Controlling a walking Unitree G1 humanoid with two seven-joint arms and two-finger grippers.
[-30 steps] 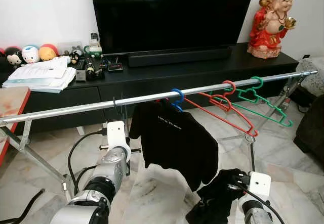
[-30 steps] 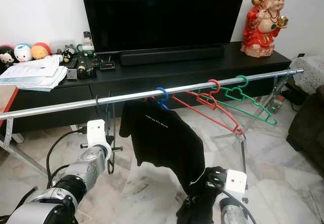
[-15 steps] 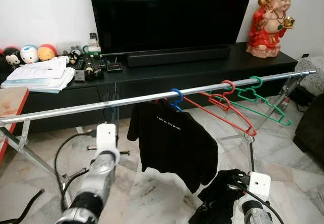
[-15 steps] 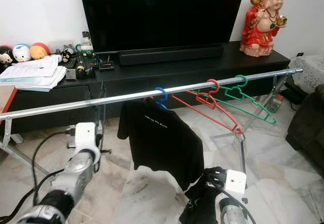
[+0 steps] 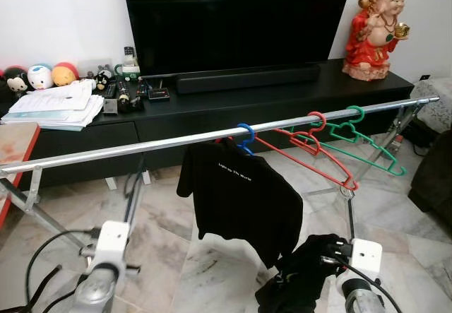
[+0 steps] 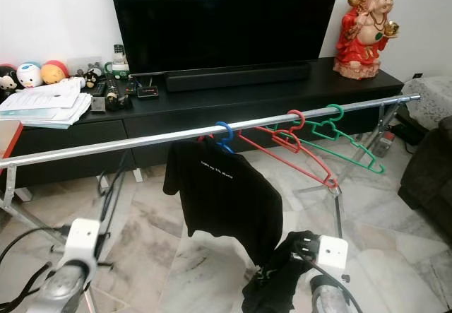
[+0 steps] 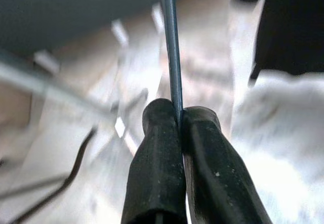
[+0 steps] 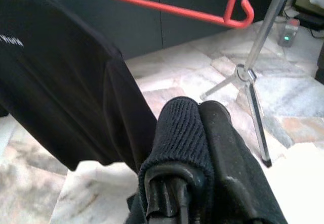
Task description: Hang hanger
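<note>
Two grippers, both busy: my left gripper point(image 7: 179, 118) is pinched on a thin dark hanger point(image 7: 168, 42), low beneath the rail point(image 5: 141, 147); my right gripper point(image 8: 195, 128) is clamped on black cloth point(image 5: 300, 278). Lifting carelessly, the hanger could twist loose or snag the hung shirt point(image 5: 240, 200).

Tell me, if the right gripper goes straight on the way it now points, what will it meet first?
Probably the dark cabinet, across the open floor ahead of the right gripper, which is shut on a dark cloth. Depth is unclear, so this is a guess.
</note>
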